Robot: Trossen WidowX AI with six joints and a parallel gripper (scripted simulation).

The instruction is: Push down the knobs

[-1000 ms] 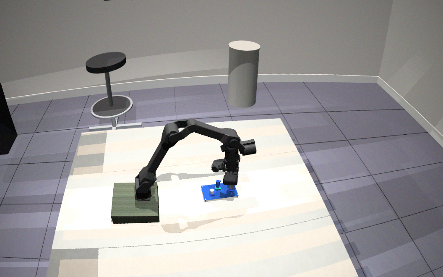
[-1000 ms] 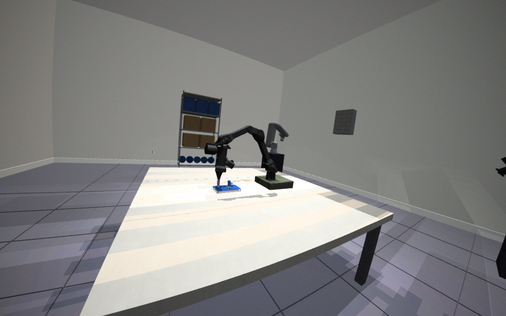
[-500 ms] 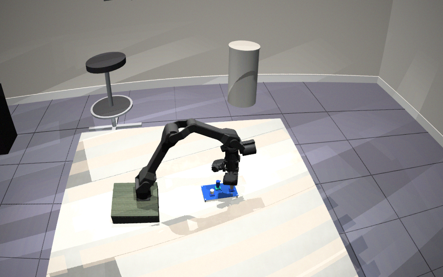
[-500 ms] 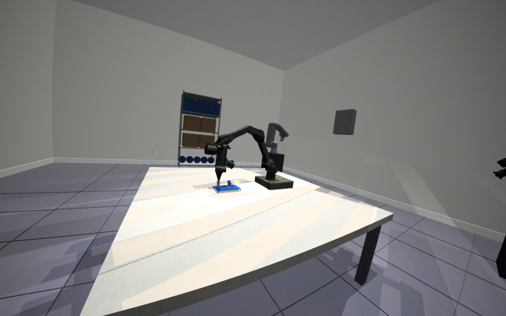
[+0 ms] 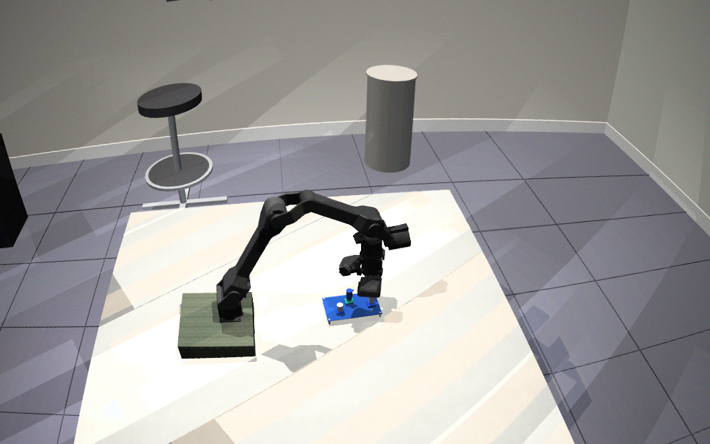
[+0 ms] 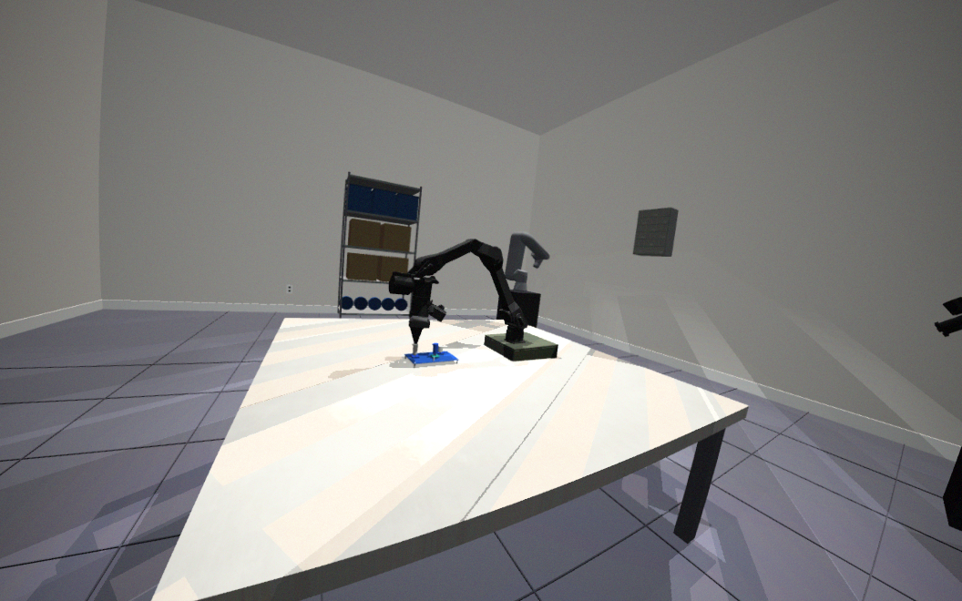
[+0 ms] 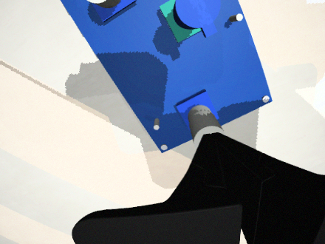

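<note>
The blue circuit board (image 5: 360,313) (image 6: 445,359) (image 7: 129,41) stands on short legs. My gripper (image 5: 370,296) (image 6: 415,342) (image 7: 211,141) is shut, pointing down, its tip at the top of the grey knob (image 5: 371,302) (image 6: 414,348) (image 7: 203,123). That knob stands over a blue potentiometer (image 7: 183,107) at the board's end; any gap below it cannot be made out. A blue knob (image 5: 349,294) (image 6: 435,348) (image 7: 197,12) with a side tab stands over a green potentiometer (image 7: 181,35). A white-topped knob (image 5: 339,307) is near the board's other end, cut off in the wrist view.
Small pins (image 7: 156,124) (image 7: 238,17) stand up from the board near the knobs. The arm's green base block (image 5: 217,332) (image 6: 535,348) sits on the table (image 5: 314,403) (image 6: 354,453). A stool (image 5: 170,99) and a grey cylinder (image 5: 390,120) stand beyond the table.
</note>
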